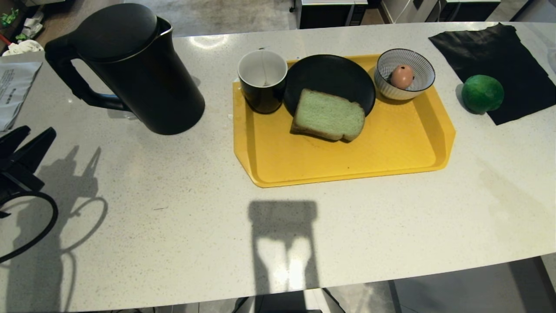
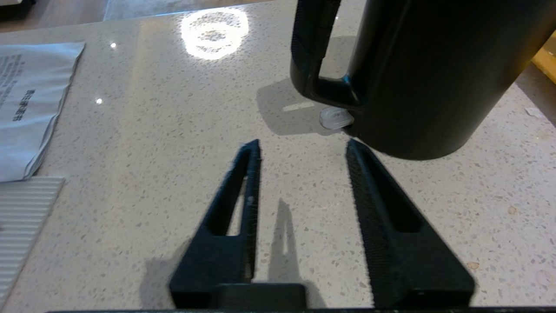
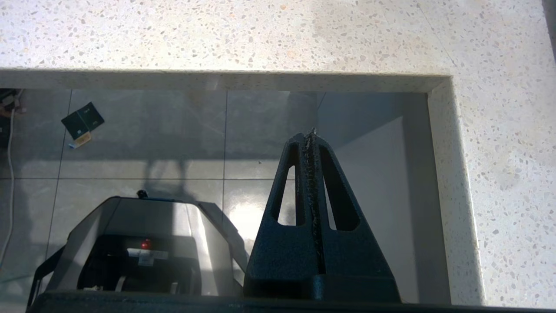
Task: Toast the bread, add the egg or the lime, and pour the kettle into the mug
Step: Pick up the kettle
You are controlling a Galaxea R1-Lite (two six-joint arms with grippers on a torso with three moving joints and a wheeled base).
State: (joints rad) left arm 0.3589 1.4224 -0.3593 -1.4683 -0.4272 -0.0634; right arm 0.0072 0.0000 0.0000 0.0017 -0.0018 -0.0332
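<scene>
The step in hand was judged to be the pour: the left gripper [image 2: 303, 145] hovered low over the worktop [image 1: 173, 226] with its 2 fingers [image 2: 243, 182] spread apart and nothing between them. In the left wrist view the kettle [image 2: 430, 74] stood just beyond the fingertips in the upper right of the frame, its loop handle [image 2: 310, 48] facing the gripper and not yet touched. In the head view the left gripper showed only at the left edge of the frame, with the kettle [image 1: 130, 65] upright in the upper left.

The bread [image 1: 328, 115] lay at centre frame, half on the black plate [image 1: 330, 71] and half on the yellow tray [image 1: 347, 161]. The mug [image 1: 263, 80] stood on the tray just left of the plate. The egg [image 1: 402, 76] sat in the striped bowl [image 1: 406, 74] at the tray's upper right corner. The lime [image 1: 482, 93] rested off the tray at right frame, at the edge of a black cloth [image 1: 499, 48].

The right gripper [image 3: 312, 134] hung above worktop height over the floor, its fingers pressed together and empty.

The next move was judged to call for advancing the spread fingers either side of the handle's vertical bar, then closing firmly before lifting.
</scene>
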